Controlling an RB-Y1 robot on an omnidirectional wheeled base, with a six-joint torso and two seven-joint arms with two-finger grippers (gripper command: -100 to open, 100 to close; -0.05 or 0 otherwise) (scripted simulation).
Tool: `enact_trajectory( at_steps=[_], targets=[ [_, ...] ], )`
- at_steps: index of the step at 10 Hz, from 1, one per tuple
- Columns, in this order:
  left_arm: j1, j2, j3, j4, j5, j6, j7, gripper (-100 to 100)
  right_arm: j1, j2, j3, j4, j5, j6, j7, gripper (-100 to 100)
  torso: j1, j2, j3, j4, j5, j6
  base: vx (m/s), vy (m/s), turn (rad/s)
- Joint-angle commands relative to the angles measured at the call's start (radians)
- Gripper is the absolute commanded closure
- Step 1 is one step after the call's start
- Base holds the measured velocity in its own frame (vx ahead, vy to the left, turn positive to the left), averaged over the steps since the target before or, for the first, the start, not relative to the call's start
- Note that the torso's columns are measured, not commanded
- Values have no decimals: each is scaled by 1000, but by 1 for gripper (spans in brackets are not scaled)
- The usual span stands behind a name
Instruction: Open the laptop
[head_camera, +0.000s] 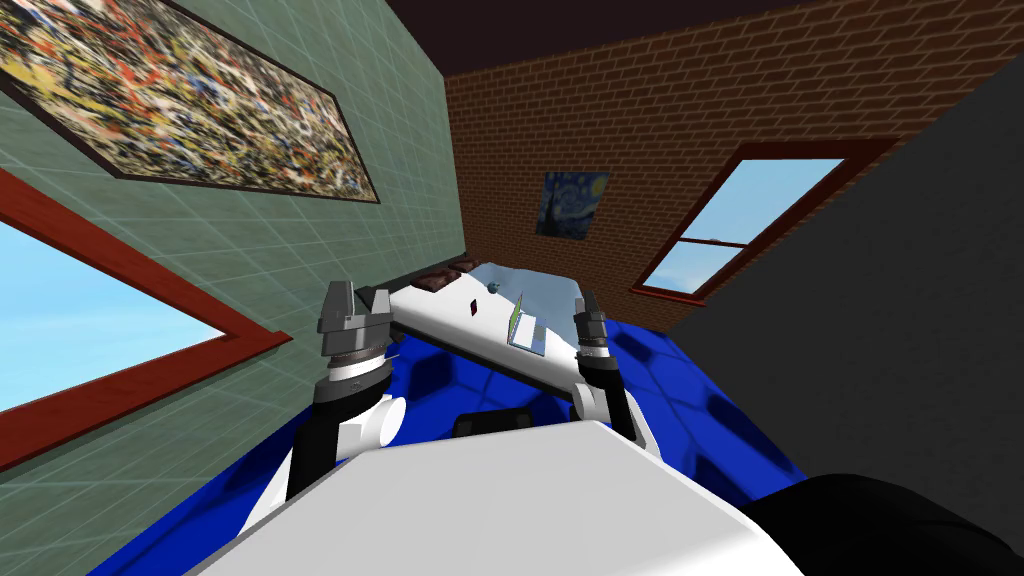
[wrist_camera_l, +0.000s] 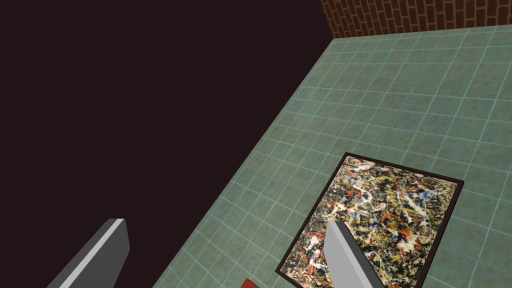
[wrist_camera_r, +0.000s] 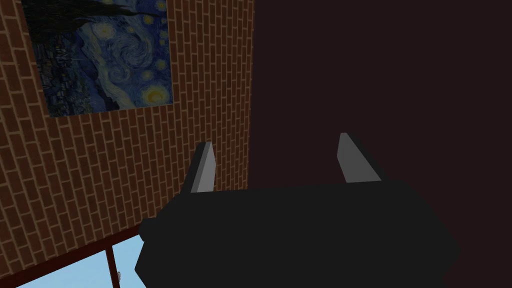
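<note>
Head view: faced a long white bed (head_camera: 440, 318) standing on a deep blue floor (head_camera: 700, 400). Found the laptop (head_camera: 527, 334), a small pale grey flat slab with a thin green-edged panel slanting up at one side, lying on the bed's near part, toward the right arm's side. Could not tell how far its lid stood; too small to read. Noted a small dark red flat item (head_camera: 472, 307) near it, toward the bed's middle. Held the left gripper (head_camera: 357, 300) raised by the bed's left end and the right gripper (head_camera: 586, 305) raised near the laptop's right, both pointing upward and touching nothing.

Left wrist view: showed two light grey blade fingers (wrist_camera_l: 342, 257) spread wide with nothing between them.

Right wrist view: showed the fingers (wrist_camera_r: 202, 170) rising from the dark box likewise wide apart and empty.

Judged the task as not yet started: no grip on the lid, neither hand aimed at the laptop. Left to do: turn a gripper down toward the bed, bring it to the lid's free edge, catch that edge, and swing it up.
</note>
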Motion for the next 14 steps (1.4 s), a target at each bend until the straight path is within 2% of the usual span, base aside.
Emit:
enact_trajectory(
  at_steps=[1, 9, 10, 11, 14],
  targets=[
    [0, 0, 0, 0, 0, 0, 0, 0, 0, 0, 0, 0, 0, 0, 0, 0, 0, 40, -82, 41, 0, 0, 0, 0, 0],
    [0, 0, 0, 0, 0, 0, 0, 0, 0, 0, 0, 0, 0, 0, 0, 0, 0, 618, -1234, 617, 0, 0, 0, 0, 0],
    [0, 0, 0, 0, 0, 0, 0, 0, -2, -28, -4, 7, 17, 6, 15, -100, 0, 691, -1382, 691, 0, 0, 28, 24, -30],
    [0, 0, 0, 0, 0, 0, 0, 0, -4, -54, -11, 17, 40, 16, 38, -100, 1, 724, -1452, 724, 0, 0, 56, 75, -56],
    [0, 0, 0, 0, 0, 0, 0, 0, -10, -90, -24, 38, 91, 35, 85, -100, 2, 738, -1476, 738, 1, 0, 44, 106, -43]
  ],
)
